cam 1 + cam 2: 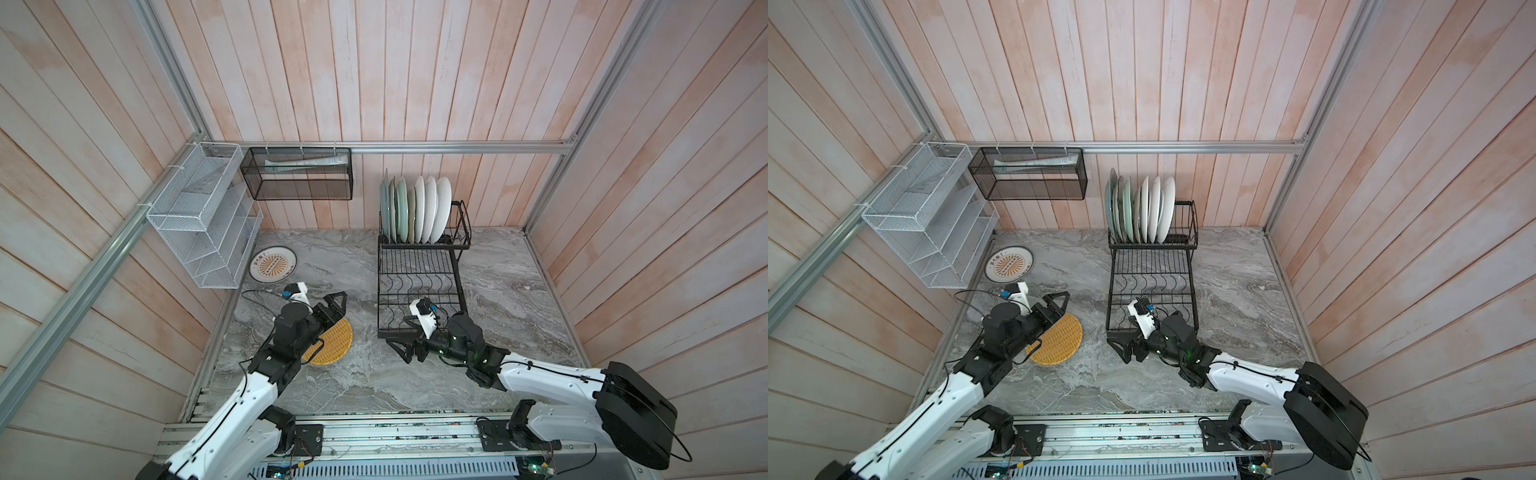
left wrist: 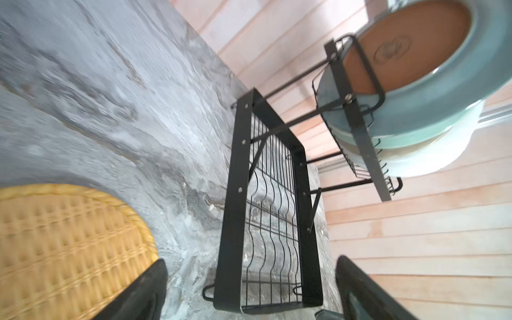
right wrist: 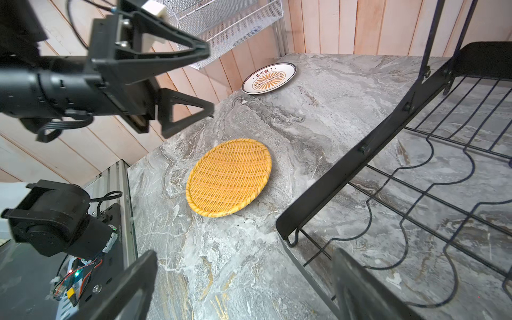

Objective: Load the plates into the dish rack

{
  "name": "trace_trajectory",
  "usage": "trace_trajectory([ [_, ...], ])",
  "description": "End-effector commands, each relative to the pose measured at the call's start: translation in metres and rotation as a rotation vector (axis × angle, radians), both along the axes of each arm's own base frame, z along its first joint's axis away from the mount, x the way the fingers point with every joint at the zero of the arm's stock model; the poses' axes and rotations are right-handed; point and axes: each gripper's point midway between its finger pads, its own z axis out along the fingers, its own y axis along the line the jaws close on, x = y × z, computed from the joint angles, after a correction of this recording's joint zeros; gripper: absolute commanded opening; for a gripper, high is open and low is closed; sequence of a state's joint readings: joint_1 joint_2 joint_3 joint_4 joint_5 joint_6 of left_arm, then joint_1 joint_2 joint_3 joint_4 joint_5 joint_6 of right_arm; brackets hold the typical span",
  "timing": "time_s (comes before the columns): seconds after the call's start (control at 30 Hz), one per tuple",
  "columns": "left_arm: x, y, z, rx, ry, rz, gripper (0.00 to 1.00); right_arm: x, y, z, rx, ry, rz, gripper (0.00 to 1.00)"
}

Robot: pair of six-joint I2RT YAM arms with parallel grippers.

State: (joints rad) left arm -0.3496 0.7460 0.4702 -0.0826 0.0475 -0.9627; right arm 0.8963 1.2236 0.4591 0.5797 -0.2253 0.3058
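Mid-load: got plates [image 1: 428, 208] standing in dish rack [image 1: 424, 246] top tier. Holding L jaws spread, empty, above yellow plate [image 1: 334, 345], flat on bench [image 1: 353, 386]; R jaws spread too, at rack front. Next, prob.: drop, pinch rim. Then sunburst plate [image 1: 273, 264], back-left.

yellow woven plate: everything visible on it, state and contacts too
The yellow plate is round and shallow, with a basket-weave face and a raised braided rim; it looks like wicker or moulded plastic. It lies flat, face up and empty, on the grey marbled table, beside the dish rack but apart from it. The open left gripper hovers above its edge without touching; in both top views that arm hides part of it.
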Motion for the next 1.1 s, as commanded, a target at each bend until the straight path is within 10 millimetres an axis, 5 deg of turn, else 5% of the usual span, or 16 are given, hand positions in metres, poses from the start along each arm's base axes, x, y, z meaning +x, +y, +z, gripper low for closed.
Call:
trace_trajectory([
  [0.0,-0.043,0.043,-0.075,0.059,0.263,0.135,0.83,0.000,0.004,0.013,0.033,-0.026,0.005,0.98],
  [0.13,-0.070,0.071,-0.099,0.004,0.326,0.278,0.75,0.000,0.008,0.009,0.031,-0.009,0.016,0.98],
  [0.4,-0.090,0.090,-0.143,0.031,0.481,0.410,0.71,0.002,0.005,0.007,0.022,-0.018,0.000,0.98],
  [0.83,-0.079,0.064,-0.176,0.007,0.526,0.268,0.70,0.001,0.006,0.007,0.024,-0.014,0.006,0.98],
  [1.07,-0.085,0.063,-0.189,-0.071,0.564,0.301,0.60,0.001,0.005,0.009,0.027,-0.017,0.005,0.98],
])
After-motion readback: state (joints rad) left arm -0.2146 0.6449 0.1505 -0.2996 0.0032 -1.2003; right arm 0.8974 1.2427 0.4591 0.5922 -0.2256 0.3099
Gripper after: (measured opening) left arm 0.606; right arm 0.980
